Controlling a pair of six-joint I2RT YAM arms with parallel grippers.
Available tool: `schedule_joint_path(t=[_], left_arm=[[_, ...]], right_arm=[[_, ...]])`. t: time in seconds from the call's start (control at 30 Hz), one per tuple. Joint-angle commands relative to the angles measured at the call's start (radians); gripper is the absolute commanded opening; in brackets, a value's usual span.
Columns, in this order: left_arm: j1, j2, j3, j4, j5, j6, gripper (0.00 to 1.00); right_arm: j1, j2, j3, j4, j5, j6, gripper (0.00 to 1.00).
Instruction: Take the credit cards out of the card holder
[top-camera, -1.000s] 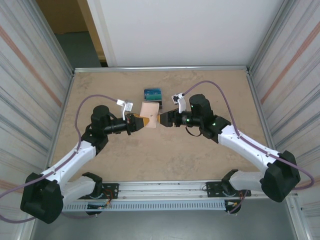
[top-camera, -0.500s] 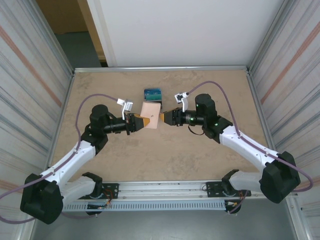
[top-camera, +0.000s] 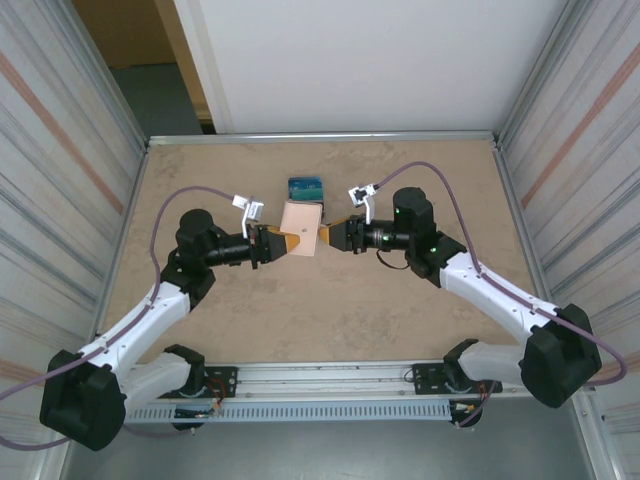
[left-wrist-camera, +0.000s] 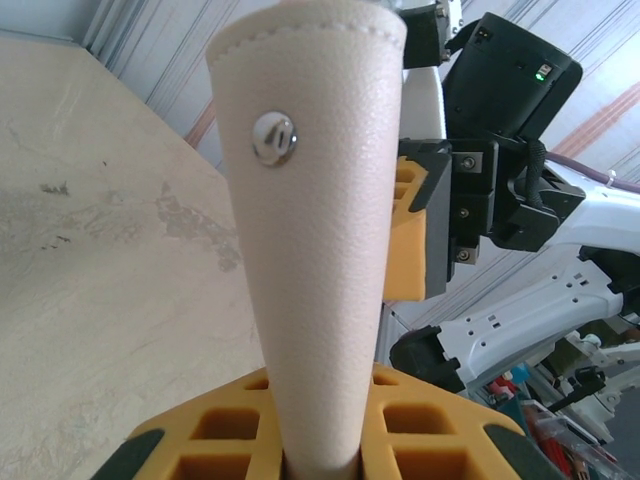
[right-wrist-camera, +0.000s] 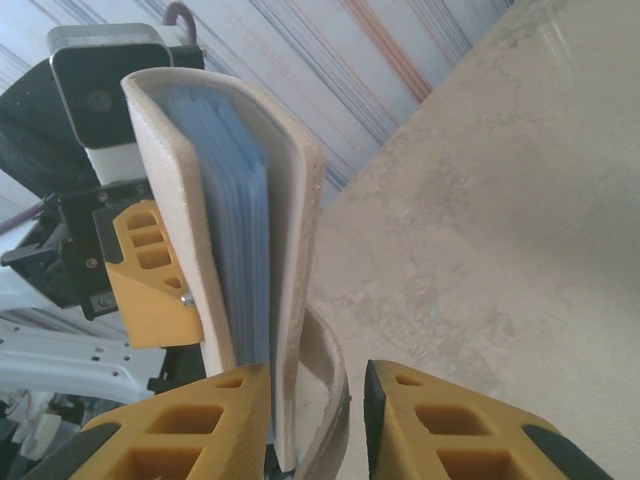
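Both arms were stretched forward from the near edge and bent inward, so that the two wrists were levelled toward each other over the middle of the desk (top-camera: 330, 310). The left end effector (top-camera: 283, 243) was clamped on one edge of the card holder (top-camera: 302, 219), which was held above the surface and stood on edge between the two wrists. The right end effector (top-camera: 326, 236) was set at the opposite edge, its yellow fingers (right-wrist-camera: 190, 430) parted on either side of the holder's edge and tab, with a narrow gap seen beside one finger. A pale-blue lining (right-wrist-camera: 235, 220) was seen between the tan walls, and a metal snap (left-wrist-camera: 273, 135) on the outer face. Credit cards (top-camera: 306, 187), blue and teal, were lying flat on the desk just beyond the holder. The beige, mottled desk was enclosed by pale, striped side walls (top-camera: 60, 150) and a white back panel (top-camera: 380, 60).
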Motion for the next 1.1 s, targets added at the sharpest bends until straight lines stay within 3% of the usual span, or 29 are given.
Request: schedule_joint_path(t=[0.0, 0.2, 0.43, 0.77, 0.93, 1.0, 1.07], left_arm=[[0.003, -0.03, 0.033, 0.059, 0.027, -0.013, 0.0], [0.003, -0.027, 0.033, 0.071, 0.026, -0.022, 0.0], [-0.011, -0.024, 0.031, 0.098, 0.033, -0.026, 0.0], [-0.031, -0.005, 0.028, 0.109, 0.017, -0.026, 0.0], [-0.033, -0.005, 0.027, 0.093, 0.0, -0.02, 0.01], [-0.032, -0.013, 0.027, 0.063, -0.018, -0.008, 0.07], [-0.033, -0.018, 0.034, 0.018, -0.039, 0.016, 0.18]], right_arm=[[-0.006, 0.011, 0.003, 0.042, -0.041, 0.027, 0.3], [-0.002, 0.014, 0.003, 0.071, -0.057, 0.034, 0.3], [0.002, 0.043, 0.004, 0.098, -0.067, 0.052, 0.24], [0.015, 0.056, -0.002, 0.187, -0.121, 0.084, 0.3], [0.02, 0.037, -0.004, 0.167, -0.094, 0.075, 0.08], [0.021, 0.023, -0.004, 0.136, -0.065, 0.061, 0.01], [0.021, 0.005, -0.002, 0.09, -0.029, 0.046, 0.0]])
